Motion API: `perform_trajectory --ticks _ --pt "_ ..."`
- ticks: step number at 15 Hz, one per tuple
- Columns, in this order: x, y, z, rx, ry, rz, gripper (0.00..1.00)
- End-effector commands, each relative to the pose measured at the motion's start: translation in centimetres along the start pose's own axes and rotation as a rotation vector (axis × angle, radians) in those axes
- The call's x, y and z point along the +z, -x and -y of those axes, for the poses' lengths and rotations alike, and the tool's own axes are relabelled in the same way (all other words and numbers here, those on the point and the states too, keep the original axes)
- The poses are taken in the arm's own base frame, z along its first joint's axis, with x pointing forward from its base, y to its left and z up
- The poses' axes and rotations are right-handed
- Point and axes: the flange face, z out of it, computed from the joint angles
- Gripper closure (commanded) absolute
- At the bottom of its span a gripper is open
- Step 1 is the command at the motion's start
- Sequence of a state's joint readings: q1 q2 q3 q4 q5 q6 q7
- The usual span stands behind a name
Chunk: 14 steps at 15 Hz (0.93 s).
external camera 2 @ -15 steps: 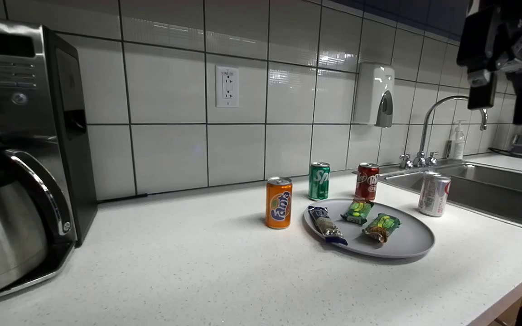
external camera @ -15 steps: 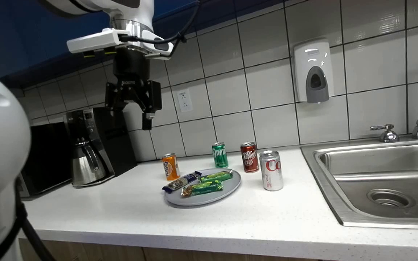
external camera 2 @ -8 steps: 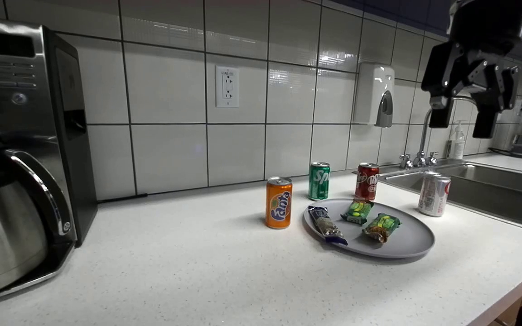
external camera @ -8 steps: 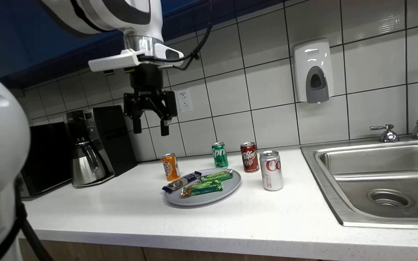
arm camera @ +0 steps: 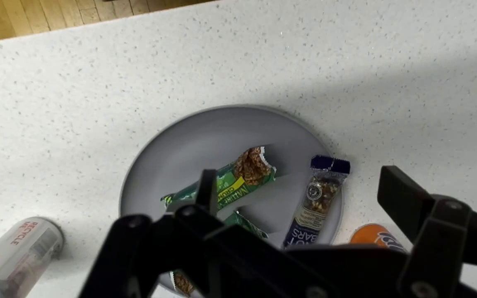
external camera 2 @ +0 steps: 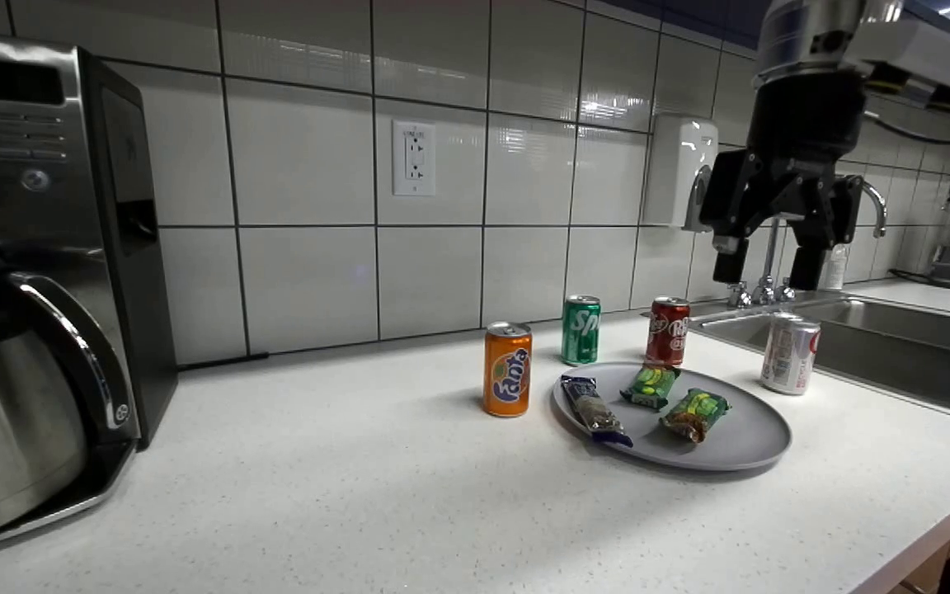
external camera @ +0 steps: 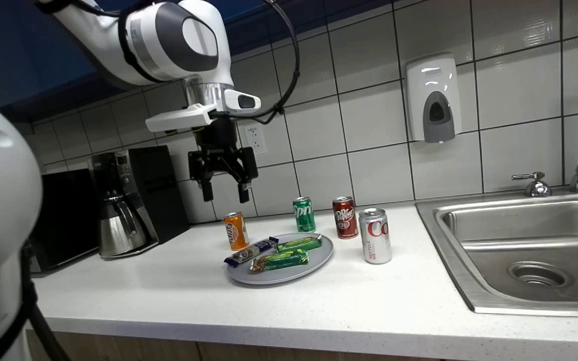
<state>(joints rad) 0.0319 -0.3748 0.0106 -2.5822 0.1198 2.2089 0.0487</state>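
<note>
The gripper (external camera: 226,192) is hanging in mid-air above the counter (external camera: 168,291), pointing down, with its jaws standing wide apart; it is holding nothing and touching nothing. Over the last second it has been coming lower and further in over the counter, and it is now hovering nearer the grey plate (external camera 2: 747,437). I am finding no shift on the counter itself: plate, bars and cans are resting where they were. In my judgement this is amounting to an approach only, bringing the plate and bars closer within reach, with nothing yet being gripped or displaced.

The plate is lying between the counter's front and back edges. On it, the navy-ended bar (external camera: 251,251) is lying along the side toward the coffee maker (external camera: 156,190), one end overlapping the rim; in the wrist view it is showing between the fingertips (arm camera: 402,198). The front green bar (external camera: 280,260) and the rear green bar (external camera: 300,244) are lying alongside, the former closer to the counter's front edge.

Around the plate, four cans are standing upright: the orange can (external camera 2: 507,369) on the coffee maker's side, the green can (external camera 2: 580,330) and the red can (external camera 2: 668,332) toward the back edge, and the silver can (external camera: 375,235) nearest the sink (external camera: 452,250).
</note>
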Motion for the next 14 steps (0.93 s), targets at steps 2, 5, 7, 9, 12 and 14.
perform_trajectory --ticks 2,5,7,9,12,14 --pt "2.0 -3.1 1.5 0.048 0.023 -0.019 0.0" --pt "3.3 -4.9 2.5 0.07 0.023 -0.023 0.0" --pt "3.9 -6.2 3.1 0.087 0.02 -0.024 0.0" --pt "4.6 -7.4 3.8 0.099 0.02 -0.023 0.0" --pt "5.8 -9.3 4.4 0.123 0.011 -0.021 0.0" --pt "6.7 -10.5 4.7 0.133 0.011 -0.019 0.0"
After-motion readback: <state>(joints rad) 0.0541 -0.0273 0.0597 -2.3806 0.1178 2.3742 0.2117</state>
